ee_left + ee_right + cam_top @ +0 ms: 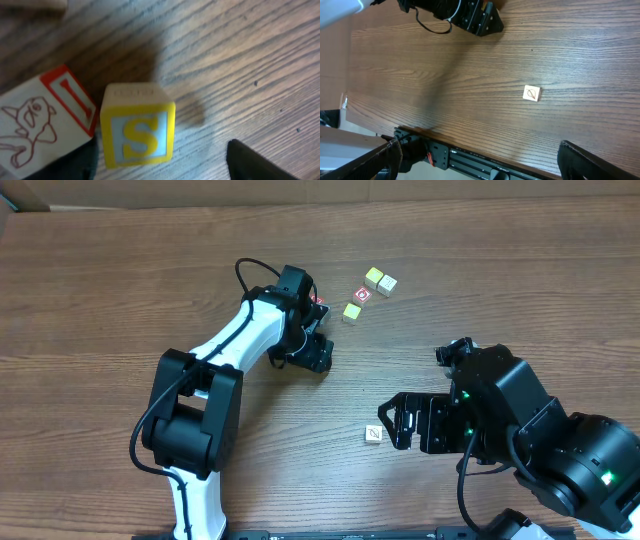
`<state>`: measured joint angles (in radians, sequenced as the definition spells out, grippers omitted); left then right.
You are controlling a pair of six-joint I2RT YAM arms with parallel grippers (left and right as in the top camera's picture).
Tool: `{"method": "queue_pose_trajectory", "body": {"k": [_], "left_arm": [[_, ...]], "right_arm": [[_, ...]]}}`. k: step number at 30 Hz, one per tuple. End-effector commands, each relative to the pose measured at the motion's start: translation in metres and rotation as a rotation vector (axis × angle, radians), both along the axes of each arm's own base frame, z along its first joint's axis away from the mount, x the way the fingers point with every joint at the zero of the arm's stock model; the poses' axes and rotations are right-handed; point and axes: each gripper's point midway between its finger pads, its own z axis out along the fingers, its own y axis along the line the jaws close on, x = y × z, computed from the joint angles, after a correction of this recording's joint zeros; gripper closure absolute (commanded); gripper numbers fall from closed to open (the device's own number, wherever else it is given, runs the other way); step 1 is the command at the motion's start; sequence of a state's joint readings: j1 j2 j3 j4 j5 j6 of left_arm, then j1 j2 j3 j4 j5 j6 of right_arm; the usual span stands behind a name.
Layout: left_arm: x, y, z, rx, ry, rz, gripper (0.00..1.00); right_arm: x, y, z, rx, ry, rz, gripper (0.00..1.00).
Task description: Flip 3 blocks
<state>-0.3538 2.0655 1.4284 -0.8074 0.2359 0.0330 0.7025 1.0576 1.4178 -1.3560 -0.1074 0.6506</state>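
In the left wrist view a wooden block (137,130) with a yellow-framed "S" face and a cream top stands on the table between my left gripper's (160,167) fingers. The left finger (75,162) is beside it. A wide gap separates it from the right finger (255,162), so the jaws are open. Just left of it lies a cream block (35,130) with a red drawing and a red "I" face. Overhead, the left gripper (318,310) hides the "S" block. A cream block (373,435) with a dark drawing lies just left of my open right gripper (392,426), and shows as block (532,93) ahead of the right gripper (480,147).
Several small blocks sit close together right of the left arm: a yellow-green one (375,277), a cream one (387,284), a red "O" one (363,296) and a yellow one (352,311). Another block's edge (30,4) shows at top left. The table's front edge (470,145) runs beneath the right gripper.
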Motion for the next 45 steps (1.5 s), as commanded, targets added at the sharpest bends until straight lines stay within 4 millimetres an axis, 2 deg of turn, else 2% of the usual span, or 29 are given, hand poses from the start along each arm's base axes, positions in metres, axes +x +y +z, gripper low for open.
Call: {"method": "queue_pose_trajectory", "body": {"k": [1, 3, 5, 13, 17, 24, 26, 33, 39, 45], "left_arm": [[0.008, -0.012, -0.002, -0.01, -0.013, -0.043, 0.38], [0.014, -0.015, 0.005, -0.017, -0.03, -0.046, 0.48], [0.017, -0.018, 0.009, -0.021, -0.039, -0.043, 0.52], [0.021, -0.019, 0.013, -0.025, -0.049, -0.034, 0.51], [0.02, -0.018, 0.013, -0.022, -0.042, -0.034, 0.55], [0.02, -0.01, 0.01, 0.029, -0.047, -0.027, 0.77], [0.021, -0.005, 0.009, 0.055, -0.052, -0.019, 0.88], [0.021, 0.005, 0.011, 0.116, -0.05, 0.007, 0.92], [0.028, 0.002, 0.04, 0.126, -0.051, 0.01, 0.96], [0.032, -0.01, 0.092, 0.105, -0.074, 0.054, 0.96]], "right_arm": [[0.0, 0.001, 0.006, 0.016, -0.008, 0.002, 0.0], [0.0, 0.001, 0.006, 0.016, -0.008, 0.002, 0.0], [-0.001, 0.001, 0.006, 0.016, -0.007, 0.002, 0.0], [-0.001, 0.001, 0.006, 0.016, -0.007, 0.002, 0.0], [-0.001, 0.001, 0.006, 0.015, -0.007, 0.003, 0.0], [-0.001, 0.001, 0.005, 0.013, -0.004, 0.002, 0.01], [-0.002, 0.0, 0.004, 0.009, 0.001, 0.002, 0.01], [-0.005, -0.002, 0.002, -0.001, 0.013, 0.002, 0.01], [-0.005, -0.002, 0.002, -0.001, 0.013, 0.002, 0.01], [-0.004, -0.002, 0.002, -0.004, 0.011, 0.0, 0.02]]}}
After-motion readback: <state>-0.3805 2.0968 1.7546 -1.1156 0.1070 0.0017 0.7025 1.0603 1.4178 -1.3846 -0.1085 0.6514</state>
